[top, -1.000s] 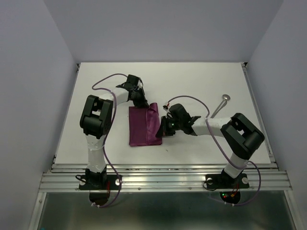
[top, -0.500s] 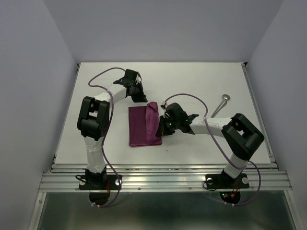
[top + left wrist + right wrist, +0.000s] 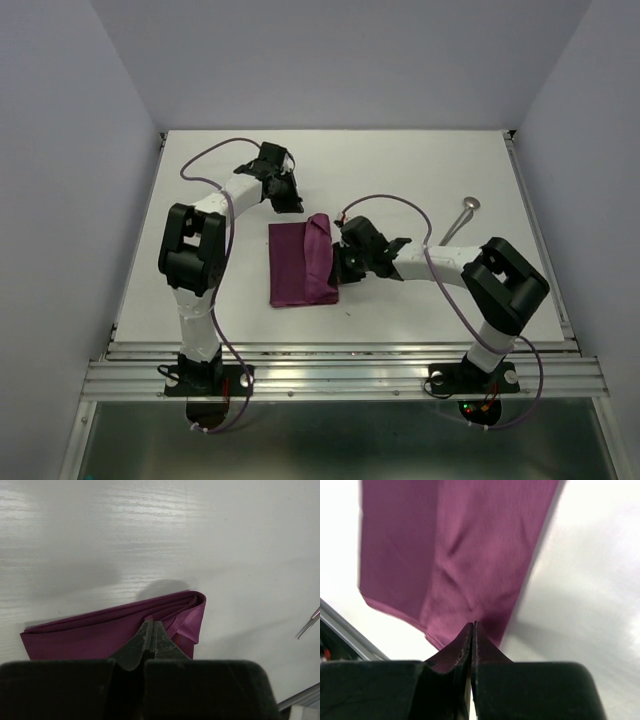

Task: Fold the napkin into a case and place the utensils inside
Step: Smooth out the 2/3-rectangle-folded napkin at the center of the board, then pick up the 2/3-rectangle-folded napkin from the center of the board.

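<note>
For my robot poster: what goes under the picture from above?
Both shut, the left gripper and right gripper sit beside the folded napkin; the spoon lies off right.

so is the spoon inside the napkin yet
No, the spoon lies out in the open, well to the right of the folded napkin and apart from it.

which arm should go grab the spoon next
Right. The spoon lies on the right arm's side; the right gripper sits at the napkin's right edge, while the left gripper is past its far edge, farther off.
</note>
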### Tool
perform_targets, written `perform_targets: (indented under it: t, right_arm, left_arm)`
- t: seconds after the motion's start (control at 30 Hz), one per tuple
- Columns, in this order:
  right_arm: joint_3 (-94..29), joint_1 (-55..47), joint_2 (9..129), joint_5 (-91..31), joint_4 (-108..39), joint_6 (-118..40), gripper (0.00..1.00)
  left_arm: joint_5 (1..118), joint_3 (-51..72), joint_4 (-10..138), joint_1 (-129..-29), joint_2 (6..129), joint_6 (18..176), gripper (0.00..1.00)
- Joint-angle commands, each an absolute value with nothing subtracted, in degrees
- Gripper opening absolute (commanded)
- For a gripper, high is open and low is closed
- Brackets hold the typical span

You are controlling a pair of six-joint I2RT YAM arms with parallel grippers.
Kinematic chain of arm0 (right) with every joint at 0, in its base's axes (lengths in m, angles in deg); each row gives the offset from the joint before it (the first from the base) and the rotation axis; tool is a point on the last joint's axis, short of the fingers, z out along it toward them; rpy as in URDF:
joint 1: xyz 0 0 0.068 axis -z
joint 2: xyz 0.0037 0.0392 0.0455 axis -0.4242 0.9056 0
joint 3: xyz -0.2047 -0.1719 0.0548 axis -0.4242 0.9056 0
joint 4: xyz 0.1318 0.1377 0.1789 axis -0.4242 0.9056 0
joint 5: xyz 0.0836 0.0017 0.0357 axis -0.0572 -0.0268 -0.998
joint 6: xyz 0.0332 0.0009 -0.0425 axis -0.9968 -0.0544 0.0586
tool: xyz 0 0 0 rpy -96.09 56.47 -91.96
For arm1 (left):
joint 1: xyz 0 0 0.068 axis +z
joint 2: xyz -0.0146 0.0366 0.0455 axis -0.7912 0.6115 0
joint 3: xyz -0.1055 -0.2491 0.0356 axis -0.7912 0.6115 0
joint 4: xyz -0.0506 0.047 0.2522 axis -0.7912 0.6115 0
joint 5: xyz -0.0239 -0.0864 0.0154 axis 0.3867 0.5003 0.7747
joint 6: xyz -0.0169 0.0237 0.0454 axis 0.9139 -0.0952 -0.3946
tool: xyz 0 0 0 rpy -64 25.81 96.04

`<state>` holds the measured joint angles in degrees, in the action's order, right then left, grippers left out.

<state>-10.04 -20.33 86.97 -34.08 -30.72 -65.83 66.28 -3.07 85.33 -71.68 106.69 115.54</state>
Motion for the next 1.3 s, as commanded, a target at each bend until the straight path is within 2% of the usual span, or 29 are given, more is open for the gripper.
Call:
perform_targets:
  t: [0.0,0.3,0.33,0.4,0.43,0.5,0.8,1.0,1.1,1.17,1.23,1.27]
  right_arm:
    - [-16.46,-17.54,84.09,-26.16,-29.77,-63.22,0.02]
    - [-34.02,-11.29,96.64,-25.45,-24.14,-60.68,0.03]
    - [-35.26,-11.29,97.53,-25.63,-23.7,-59.63,0.03]
    - [-37.81,-11.29,99.2,-25.71,-23.0,-58.92,0.03]
    - [-39.91,-11.29,100.78,-25.8,-22.47,-58.22,0.03]
    - [-41.86,-11.29,102.19,-25.63,-21.86,-57.6,0.03]
    - [-47.75,-11.29,108.26,-24.92,-19.66,-57.16,0.03]
    - [-49.16,-11.29,111.6,-24.31,-19.66,-57.86,0.03]
    - [-49.34,-11.29,113.27,-24.05,-19.04,-59.09,0.03]
    - [-49.43,-11.29,114.15,-23.61,-18.43,-60.32,0.03]
    - [-49.51,-11.29,114.68,-22.73,-17.29,-61.29,0.03]
    - [-49.86,-11.29,115.2,-22.2,-16.94,-62.34,0.03]
  left_arm:
    - [63.07,-2.28,86.45,-71.11,98.53,112.93,0.0]
    - [58.24,11.78,85.4,-67.34,89.91,112.57,0.31]
    - [57.72,12.67,85.22,-66.98,89.47,112.57,0.41]
    - [57.19,14.51,85.04,-65.75,89.64,112.48,0.48]
    - [56.66,15.04,84.96,-65.49,89.82,112.48,0.55]
    - [56.04,15.93,84.69,-65.13,90.26,112.83,0.59]
    - [55.95,17.25,83.37,-64.87,94.65,113.71,0.59]
    - [56.48,16.55,83.37,-64.87,97.2,113.71,0.55]
    - [56.65,16.11,83.37,-65.04,98.69,113.8,0.49]
    - [57.18,15.67,83.29,-65.22,99.74,113.89,0.41]
    - [58.4,14.79,83.02,-65.57,100.28,113.8,0.33]
    - [59.11,14.53,82.85,-65.66,100.37,113.71,0.24]
